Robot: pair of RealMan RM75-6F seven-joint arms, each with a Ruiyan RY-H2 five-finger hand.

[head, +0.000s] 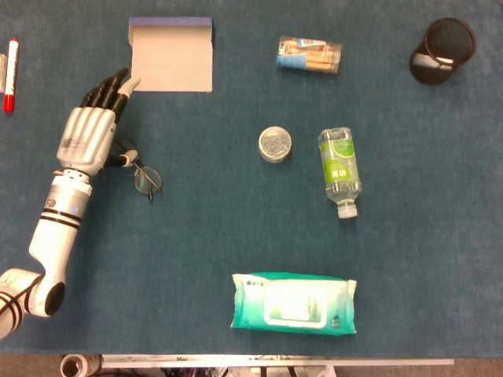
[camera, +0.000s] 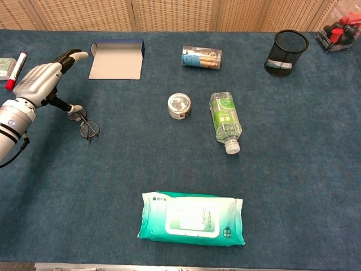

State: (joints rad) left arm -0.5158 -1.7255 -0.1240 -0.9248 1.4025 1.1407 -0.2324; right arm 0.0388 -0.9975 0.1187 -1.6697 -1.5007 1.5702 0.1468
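Note:
My left hand (head: 88, 133) hovers at the table's left side, fingers stretched out flat toward the near left corner of an open grey cardboard box (head: 173, 59). It holds nothing. In the chest view the left hand (camera: 35, 82) shows its thumb pointing down close to a pair of thin-framed glasses (camera: 87, 127). The glasses (head: 147, 179) lie on the blue cloth just right of the wrist; I cannot tell whether the thumb touches them. My right hand appears in neither view.
A red marker (head: 11, 75) lies far left. Mid-table are a round tin (head: 275, 144) and a lying water bottle (head: 339, 169). A clear tub (head: 310, 55) and black mesh cup (head: 444, 49) sit at the back. A wipes pack (head: 293, 303) lies near the front edge.

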